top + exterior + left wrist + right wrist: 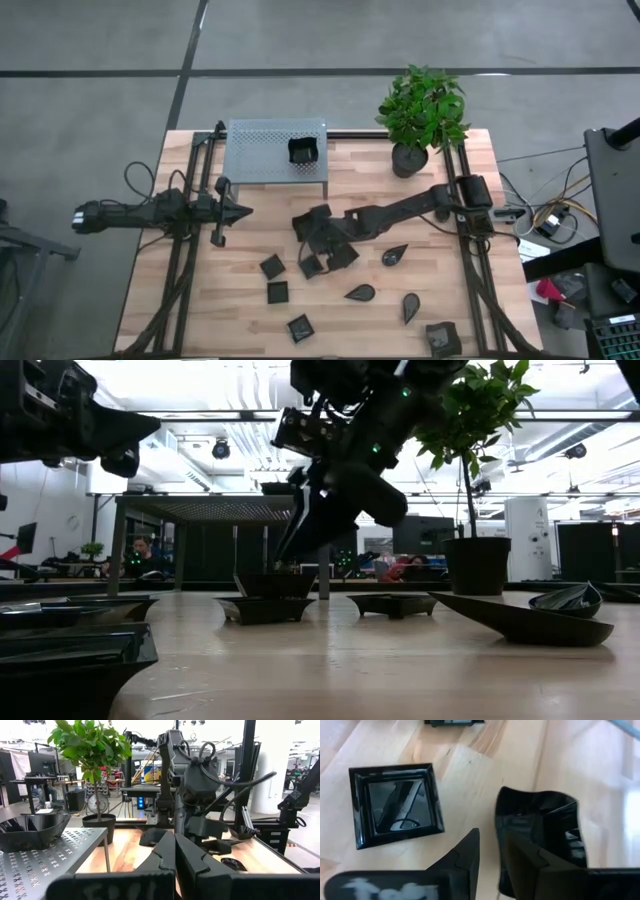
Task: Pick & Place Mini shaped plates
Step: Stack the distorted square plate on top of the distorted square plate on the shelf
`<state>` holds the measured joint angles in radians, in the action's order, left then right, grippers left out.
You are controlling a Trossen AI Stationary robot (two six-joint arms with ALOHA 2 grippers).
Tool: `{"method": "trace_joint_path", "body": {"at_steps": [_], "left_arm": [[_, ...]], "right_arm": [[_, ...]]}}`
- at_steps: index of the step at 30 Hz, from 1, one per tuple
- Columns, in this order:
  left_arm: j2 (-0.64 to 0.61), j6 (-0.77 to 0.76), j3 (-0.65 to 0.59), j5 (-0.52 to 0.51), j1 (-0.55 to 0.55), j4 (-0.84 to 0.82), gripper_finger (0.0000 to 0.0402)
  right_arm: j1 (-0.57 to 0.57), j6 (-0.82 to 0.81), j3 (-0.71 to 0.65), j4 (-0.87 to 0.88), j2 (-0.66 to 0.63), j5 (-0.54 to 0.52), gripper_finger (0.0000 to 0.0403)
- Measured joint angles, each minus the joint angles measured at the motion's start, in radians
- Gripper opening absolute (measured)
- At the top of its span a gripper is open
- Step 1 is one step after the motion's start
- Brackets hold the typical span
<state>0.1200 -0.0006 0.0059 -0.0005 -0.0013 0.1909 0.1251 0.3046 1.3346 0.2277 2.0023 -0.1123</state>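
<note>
- The place is a robotics lab or open workshop hall, not a home.
- A wooden table (pixel 420 330) stands on a grey concrete floor (pixel 100 100), with black metal rails (pixel 470 270) along its left and right edges for the arms.
- Loose cables (pixel 545 215) lie on the floor beside the table's right edge.
- Behind the table, the low view shows long ceiling lights (pixel 220 420), exposed pipes and more workbenches (pixel 60 565).
- People (pixel 140 555) sit at screens far in the background.
- The left wrist view shows monitors (pixel 42 765) and metal frames (pixel 248 770).
</note>
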Motion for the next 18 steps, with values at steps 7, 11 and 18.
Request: {"method": "trace_joint_path", "body": {"at_steps": [7, 11, 18], "left_arm": [[0.001, 0.0, 0.0, 0.0, 0.0, -0.001, 0.0], [0.001, 0.0, 0.0, 0.0, 0.0, -0.008, 0.0], [0.0, 0.0, 0.0, 0.0, 0.0, -0.008, 0.0]], "right_arm": [[-0.022, 0.005, -0.01, 0.003, 0.011, 0.005, 0.0072], [-0.031, 0.001, -0.011, -0.003, 0.008, 0.006, 0.0076], [-0.035, 0.001, -0.014, -0.001, 0.009, 0.016, 0.0077]]}}
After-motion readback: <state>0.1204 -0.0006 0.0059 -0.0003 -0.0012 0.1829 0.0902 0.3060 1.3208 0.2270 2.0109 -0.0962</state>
